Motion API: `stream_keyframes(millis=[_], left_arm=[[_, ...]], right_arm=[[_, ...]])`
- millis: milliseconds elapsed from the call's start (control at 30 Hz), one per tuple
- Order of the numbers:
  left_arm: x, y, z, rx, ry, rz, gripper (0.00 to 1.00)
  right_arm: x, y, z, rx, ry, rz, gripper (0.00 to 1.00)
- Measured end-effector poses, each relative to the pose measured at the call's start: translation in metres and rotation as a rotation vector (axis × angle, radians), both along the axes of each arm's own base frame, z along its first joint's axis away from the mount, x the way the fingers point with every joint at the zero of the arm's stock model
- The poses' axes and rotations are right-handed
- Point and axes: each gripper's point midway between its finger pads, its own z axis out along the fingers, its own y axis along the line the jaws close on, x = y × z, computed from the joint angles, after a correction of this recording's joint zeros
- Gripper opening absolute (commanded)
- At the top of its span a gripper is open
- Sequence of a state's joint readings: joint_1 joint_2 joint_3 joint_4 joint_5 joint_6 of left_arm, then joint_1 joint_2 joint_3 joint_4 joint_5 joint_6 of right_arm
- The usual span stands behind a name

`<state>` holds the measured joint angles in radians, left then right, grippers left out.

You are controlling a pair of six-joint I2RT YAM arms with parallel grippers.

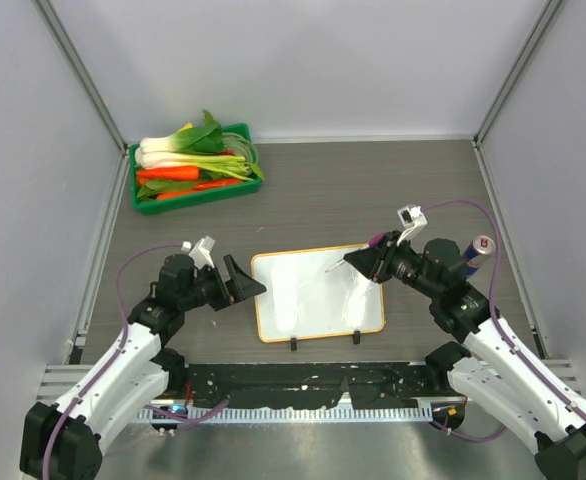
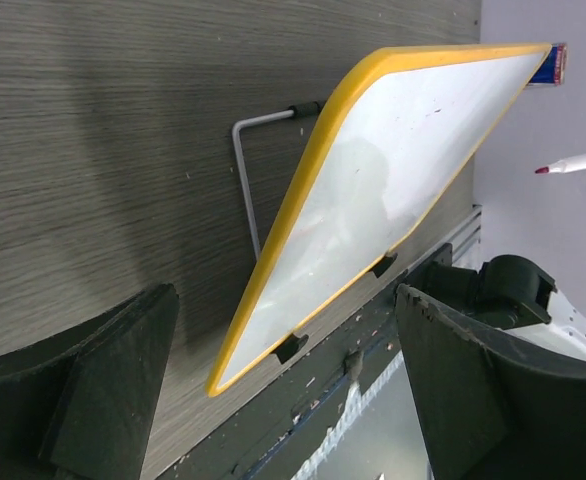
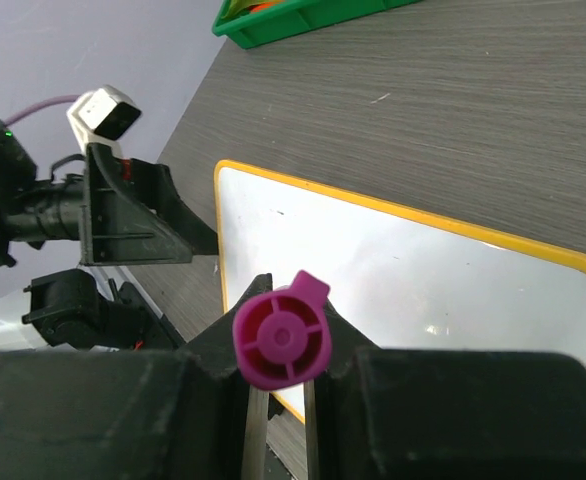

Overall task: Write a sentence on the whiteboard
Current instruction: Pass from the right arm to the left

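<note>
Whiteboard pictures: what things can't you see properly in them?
- Top view: the marker tip is too small to tell if it touches the whiteboard.
- Right wrist view: the tip is hidden behind the marker's purple end and the right hand.
- Top view: the can has a label too small to read.

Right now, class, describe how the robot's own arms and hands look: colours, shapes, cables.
The left arm and right arm match: white lower shells, black joints above, a purple cable looping alongside. The left hand and right hand are black, wedge-fingered, each topped by a small white camera.
</note>
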<state>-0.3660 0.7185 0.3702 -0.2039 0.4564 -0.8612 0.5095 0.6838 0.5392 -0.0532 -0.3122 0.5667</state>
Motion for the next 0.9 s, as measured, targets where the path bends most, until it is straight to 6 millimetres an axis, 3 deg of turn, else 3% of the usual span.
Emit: stream_keyframes(millis=[133, 267, 900], left_arm=[[0.001, -0.006, -0.009, -0.036, 0.006, -0.015, 0.92], [0.009, -0.013, -0.003, -0.065, -0.032, -0.041, 0.92], [0.017, -0.016, 0.000, -0.051, -0.108, -0.076, 0.90]], right_arm=[[-0.004, 0.002, 0.011, 0.029, -0.030, 0.020, 0.01], [-0.008, 0.005, 0.015, 0.042, -0.043, 0.048, 0.01], [-0.015, 0.032, 0.008, 0.044, -0.019, 0.122, 0.01]])
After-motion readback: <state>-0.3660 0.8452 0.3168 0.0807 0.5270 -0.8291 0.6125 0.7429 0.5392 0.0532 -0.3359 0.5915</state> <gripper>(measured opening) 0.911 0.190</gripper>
